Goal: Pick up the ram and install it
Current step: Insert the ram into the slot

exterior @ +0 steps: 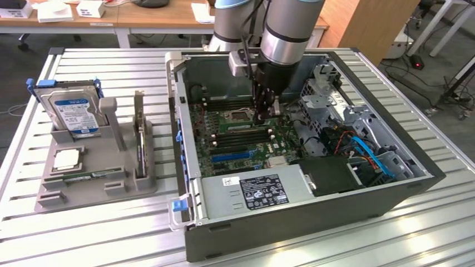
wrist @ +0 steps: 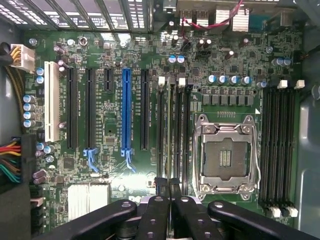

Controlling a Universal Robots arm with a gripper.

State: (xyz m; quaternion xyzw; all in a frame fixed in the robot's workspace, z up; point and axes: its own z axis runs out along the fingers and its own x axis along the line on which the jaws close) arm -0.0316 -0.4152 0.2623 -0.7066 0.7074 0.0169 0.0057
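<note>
Slatted silver metal table (exterior: 111, 67) underneath, cluttered office desks behind, and on it an open dark-grey steel computer case (exterior: 297, 222). The black two-fingered claw (exterior: 265, 118) is plunged right down inside, hovering over the green motherboard (exterior: 230, 144).

From the wrist, the claw (wrist: 168, 189) has its fingers drawn almost together. A thin grey-green edge runs out from between the tips. I read that as the ram (wrist: 169, 135), a slim green circuit-board stick pinched at its near end. It stands on edge in the bank of long black memory slots directly ahead of the claw. Whether it is fully seated, I can't tell.

Orientation now. The ram's long axis runs straight away from the fingertips, parallel to its neighbouring slots and to the bright blue plastic expansion slot (wrist: 125, 110) on one side. The silver-framed square processor socket (wrist: 226, 155) sits on the other side. In the exterior view that line heads from the claw toward the exterior view's left. The contact edge presumably faces the board.

Doing this well means keeping the stick dead upright and square along its slot. Pressure should go straight down and evenly, never rocking sideways toward that exposed socket. The small white end latches (wrist: 161, 80) at the far end deserve watching.
</note>
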